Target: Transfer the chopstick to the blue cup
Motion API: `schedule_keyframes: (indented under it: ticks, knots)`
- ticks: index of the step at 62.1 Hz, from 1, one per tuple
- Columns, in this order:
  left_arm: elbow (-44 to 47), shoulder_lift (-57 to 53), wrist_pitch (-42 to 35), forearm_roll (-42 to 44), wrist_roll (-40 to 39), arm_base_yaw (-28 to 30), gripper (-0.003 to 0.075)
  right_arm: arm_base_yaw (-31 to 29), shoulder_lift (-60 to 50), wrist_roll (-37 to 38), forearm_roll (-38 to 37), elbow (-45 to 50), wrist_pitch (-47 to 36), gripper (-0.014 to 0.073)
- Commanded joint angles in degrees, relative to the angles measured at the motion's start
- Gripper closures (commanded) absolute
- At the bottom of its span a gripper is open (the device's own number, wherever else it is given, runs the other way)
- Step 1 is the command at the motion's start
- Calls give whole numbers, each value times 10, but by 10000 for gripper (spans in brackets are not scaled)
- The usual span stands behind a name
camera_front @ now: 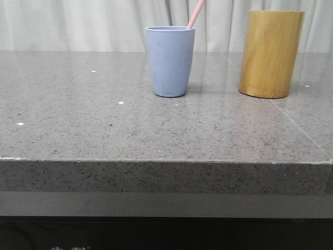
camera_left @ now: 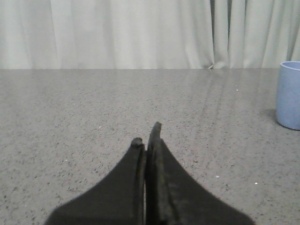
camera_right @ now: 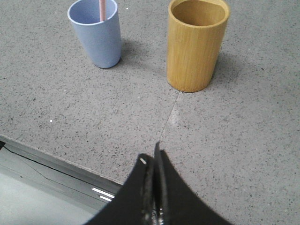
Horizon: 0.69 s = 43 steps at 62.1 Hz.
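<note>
The blue cup (camera_front: 170,61) stands on the grey stone table, left of the bamboo cylinder. A pale pink chopstick (camera_front: 196,14) stands in it, leaning right out of the rim. In the right wrist view the cup (camera_right: 95,35) holds the pink stick (camera_right: 102,9). The cup's edge also shows in the left wrist view (camera_left: 289,95). My left gripper (camera_left: 147,136) is shut and empty, low over bare table, well apart from the cup. My right gripper (camera_right: 152,157) is shut and empty, above the table's front edge, away from both cups. Neither gripper shows in the front view.
A taller yellow-brown bamboo cylinder (camera_front: 270,53) stands right of the blue cup; it looks empty in the right wrist view (camera_right: 197,44). A seam (camera_right: 169,117) runs across the table top. The table's front edge (camera_front: 166,161) drops off. Pale curtains hang behind.
</note>
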Motion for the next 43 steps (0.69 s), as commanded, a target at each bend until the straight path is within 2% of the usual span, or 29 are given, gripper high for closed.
schedule_keyframes:
  ticks: [1,8,43]
  knots:
    - [14,-6,-81,-17,1,13,739,-5,0,2,-7,-15,-44,662]
    - [51,-21,-140,-30,1,16,738,-5,0,2,-7,-15,-44,662]
    - [51,-19,-133,-46,-5,16,739,-5,0,2,-7,-15,-43,662]
